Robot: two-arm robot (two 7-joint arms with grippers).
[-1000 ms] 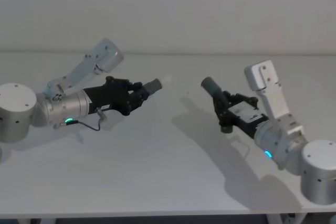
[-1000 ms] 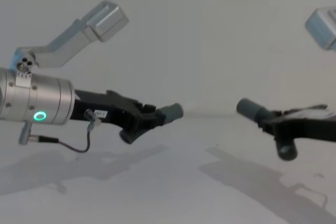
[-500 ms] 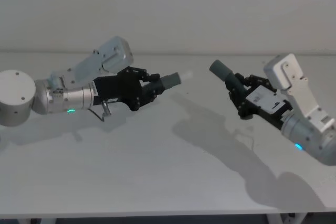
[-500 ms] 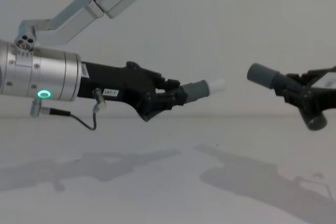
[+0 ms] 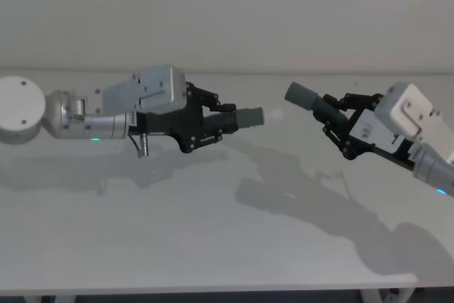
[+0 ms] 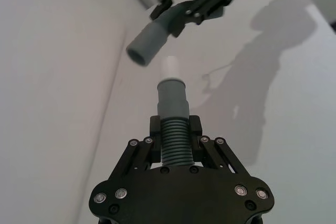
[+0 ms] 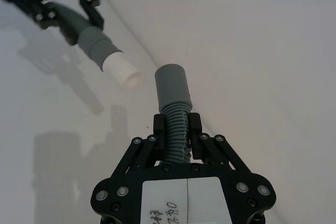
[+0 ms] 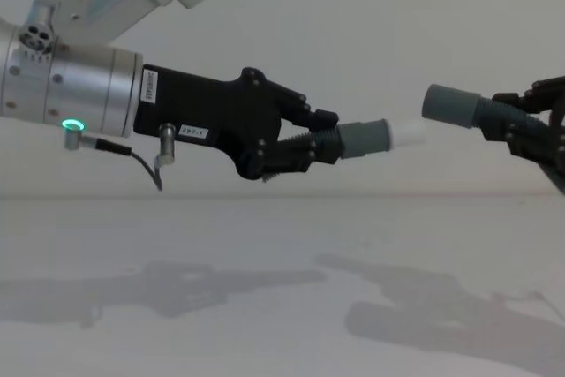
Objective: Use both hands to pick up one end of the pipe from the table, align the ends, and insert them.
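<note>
- This looks like a robot lab.
- A plain white table point(image 5: 213, 246) stands by a bare pale wall point(image 5: 227, 5).
- A robot's left arm point(image 5: 92, 124) and right arm point(image 5: 430, 164) reach over it.

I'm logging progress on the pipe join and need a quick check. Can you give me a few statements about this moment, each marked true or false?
1. The left gripper is shut on the white-tipped hose piece. True.
2. The white tip sits inside the socket cuff. False: a gap separates them.
3. The right gripper is shut on the socket hose piece. True.
4. Both hose pieces lie on the table. False: both are held above it.
</note>
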